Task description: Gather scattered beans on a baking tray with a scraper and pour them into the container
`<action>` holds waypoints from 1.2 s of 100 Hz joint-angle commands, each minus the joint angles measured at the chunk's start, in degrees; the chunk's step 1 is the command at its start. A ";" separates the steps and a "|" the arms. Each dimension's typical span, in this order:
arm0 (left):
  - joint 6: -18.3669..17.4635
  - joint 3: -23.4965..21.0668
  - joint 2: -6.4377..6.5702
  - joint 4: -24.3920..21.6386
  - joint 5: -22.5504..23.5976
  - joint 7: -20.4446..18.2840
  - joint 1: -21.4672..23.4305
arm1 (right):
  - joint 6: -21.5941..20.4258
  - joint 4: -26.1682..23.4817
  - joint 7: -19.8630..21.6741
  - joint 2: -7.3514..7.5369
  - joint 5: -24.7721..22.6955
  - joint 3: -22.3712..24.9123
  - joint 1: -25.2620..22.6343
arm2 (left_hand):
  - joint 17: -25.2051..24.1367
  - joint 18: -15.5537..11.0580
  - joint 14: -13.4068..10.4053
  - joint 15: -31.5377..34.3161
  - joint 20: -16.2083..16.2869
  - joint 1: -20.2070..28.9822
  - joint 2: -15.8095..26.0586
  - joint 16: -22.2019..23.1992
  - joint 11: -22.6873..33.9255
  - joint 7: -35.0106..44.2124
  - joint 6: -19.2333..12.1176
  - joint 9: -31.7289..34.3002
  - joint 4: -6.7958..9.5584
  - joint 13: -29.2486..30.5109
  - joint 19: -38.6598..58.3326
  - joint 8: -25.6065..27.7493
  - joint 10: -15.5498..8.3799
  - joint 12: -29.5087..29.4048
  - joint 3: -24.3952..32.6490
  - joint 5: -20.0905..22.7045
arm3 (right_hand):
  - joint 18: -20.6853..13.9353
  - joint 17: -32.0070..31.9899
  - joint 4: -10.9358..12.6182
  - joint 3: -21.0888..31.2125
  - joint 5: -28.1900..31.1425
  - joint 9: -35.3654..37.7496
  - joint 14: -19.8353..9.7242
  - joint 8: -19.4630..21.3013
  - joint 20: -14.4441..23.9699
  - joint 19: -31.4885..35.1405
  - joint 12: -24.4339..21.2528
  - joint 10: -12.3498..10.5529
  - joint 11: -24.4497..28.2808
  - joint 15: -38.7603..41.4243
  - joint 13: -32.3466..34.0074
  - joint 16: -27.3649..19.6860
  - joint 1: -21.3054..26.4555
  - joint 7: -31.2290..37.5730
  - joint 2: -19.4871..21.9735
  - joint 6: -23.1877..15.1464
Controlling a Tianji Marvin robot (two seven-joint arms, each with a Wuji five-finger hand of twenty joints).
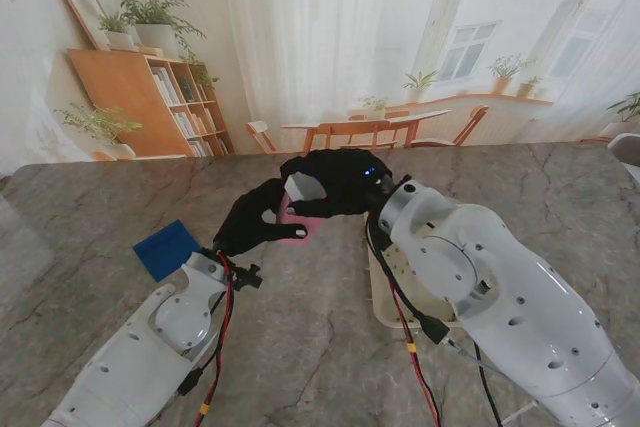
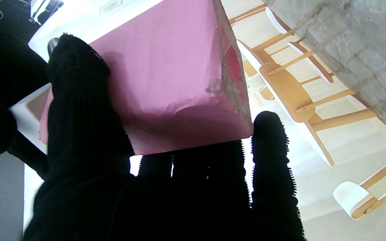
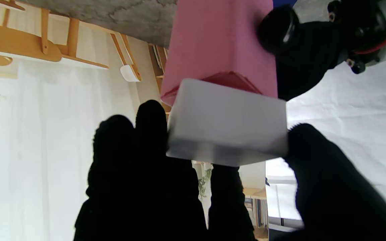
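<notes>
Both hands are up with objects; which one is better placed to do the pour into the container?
Probably left: the left hand holds the pink box raised. The right hand is shut on the white box, against the pink box's edge.

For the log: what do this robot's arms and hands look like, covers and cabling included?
Both arms are glossy white, rounded shells with small dark holes and circular joint caps. The left hand and right hand wear black knitted gloves, fuzzy over the fingers. Red and black cables run along each forearm, with yellow bands on the left arm's. A small blue light glows on the right hand.
</notes>
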 commanded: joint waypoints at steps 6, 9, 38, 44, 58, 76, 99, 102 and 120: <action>-0.02 0.18 -0.17 -0.18 -0.14 0.12 0.13 | -2.07 0.86 -1.07 -0.21 1.06 0.05 0.48 | -0.82 -1.81 -2.47 1.12 0.00 17.56 11.90 0.69 9.59 11.21 -10.49 6.20 1.68 -0.23 -0.11 3.82 -12.28 3.18 10.29 5.13 | -4.08 1.54 1.50 20.94 2.84 2.16 -6.32 1.54 -2.67 -3.59 -0.26 -3.12 5.77 -3.16 2.57 -2.94 2.70 6.82 -4.51 -2.93; -0.01 0.18 -0.17 -0.20 -0.15 0.12 0.14 | -2.63 1.05 -1.33 -0.23 1.20 0.12 0.58 | -0.82 -1.81 -2.41 1.15 0.00 17.55 11.93 0.69 9.60 11.20 -10.52 6.21 1.68 -0.18 -0.11 3.82 -12.24 3.19 10.29 5.13 | -4.00 1.48 1.37 25.14 2.60 2.64 -6.64 1.16 -3.67 -5.34 -0.53 -4.03 7.01 -5.07 3.07 -4.15 3.73 8.29 -6.39 -3.74; 0.14 0.08 -0.16 -0.30 -0.06 0.22 0.26 | -9.71 4.09 -4.98 -0.42 1.79 0.68 2.08 | -0.83 -1.81 -2.50 1.17 0.02 17.58 11.91 0.68 9.62 11.21 -10.53 6.22 1.68 -0.19 -0.12 3.87 -12.27 3.20 10.31 5.18 | -3.64 -0.10 -9.55 46.08 -0.93 5.80 -9.92 -5.45 -21.64 -9.55 -0.24 -11.04 12.67 -16.10 8.33 -8.45 17.82 21.67 -28.57 -9.07; 0.17 0.06 -0.16 -0.31 -0.05 0.23 0.28 | -10.88 4.66 -6.27 -0.46 0.80 0.64 2.32 | -0.83 -1.86 -2.49 1.16 0.02 17.51 11.93 0.68 9.62 11.15 -10.52 6.22 1.65 -0.20 -0.12 3.85 -12.27 3.20 10.26 5.11 | -2.73 -0.76 -10.32 48.44 -0.97 6.76 -11.66 -6.54 -29.28 -6.45 -1.54 -12.97 13.77 -17.59 9.94 -9.59 20.51 24.08 -31.87 -10.34; 0.21 -0.01 -0.16 -0.38 0.00 0.30 0.34 | -14.44 5.68 -8.38 -0.30 -2.35 0.70 3.12 | -0.76 -1.87 -2.60 1.17 0.03 17.52 11.93 0.68 9.63 11.15 -10.59 6.25 1.66 -0.20 -0.09 3.87 -12.30 3.20 10.28 5.12 | -4.41 -2.69 -11.06 50.27 -3.15 7.64 -17.07 -9.86 -37.65 -6.11 -6.51 -17.97 15.06 -22.72 11.97 -12.24 23.60 27.33 -34.66 -14.54; 0.32 -0.12 -0.14 -0.46 0.03 0.31 0.42 | -18.01 6.42 -9.57 -0.05 -4.60 0.81 3.94 | -0.79 -1.93 -2.58 1.17 0.02 17.51 11.93 0.68 9.61 11.15 -10.52 6.21 1.65 -0.17 -0.13 3.88 -12.26 3.19 10.26 5.13 | -5.85 -5.17 -4.04 49.08 -7.42 4.90 -15.86 -16.26 -33.89 -18.15 -12.11 -18.38 8.84 -31.06 9.57 -17.85 18.08 23.23 -28.53 -14.19; 0.50 -0.21 -0.09 -0.48 0.03 0.20 0.47 | -21.91 6.57 -10.97 0.18 -6.16 1.64 3.89 | -0.79 -1.84 -2.46 1.17 0.05 17.54 11.95 0.69 9.63 11.16 -10.46 6.22 1.65 -0.22 -0.09 3.89 -12.22 3.20 10.28 5.15 | 3.80 -20.90 -3.52 47.94 -13.57 -7.26 -6.28 -18.99 -28.51 -23.60 -18.04 -11.48 -0.27 -35.36 -6.20 -22.60 4.14 8.36 -27.26 -8.79; 0.56 -0.22 -0.08 -0.48 0.00 0.15 0.48 | -22.38 6.55 -10.95 0.18 -5.96 1.82 3.80 | -0.82 -1.85 -2.43 1.19 0.05 17.53 11.93 0.71 9.64 11.17 -10.42 6.23 1.65 -0.18 -0.10 3.90 -12.27 3.21 10.27 5.16 | 4.44 -22.57 -3.62 47.29 -13.83 -8.63 -5.28 -18.80 -28.02 -23.57 -18.27 -10.47 -0.64 -34.80 -8.31 -22.62 1.86 6.46 -26.61 -7.84; 0.76 -0.25 -0.05 -0.51 -0.06 0.06 0.54 | -25.69 6.17 -8.89 0.31 -2.89 3.30 3.24 | -0.87 -1.82 -2.40 1.23 0.06 17.57 11.95 0.73 9.68 11.18 -10.37 6.22 1.66 -0.27 -0.09 3.92 -12.16 3.24 10.28 5.13 | 7.79 -30.67 -4.04 36.09 -15.20 -15.30 0.98 -13.65 -26.72 -24.12 -18.93 -3.42 -3.79 -34.07 -17.81 -22.60 -14.53 -6.29 -17.62 -0.14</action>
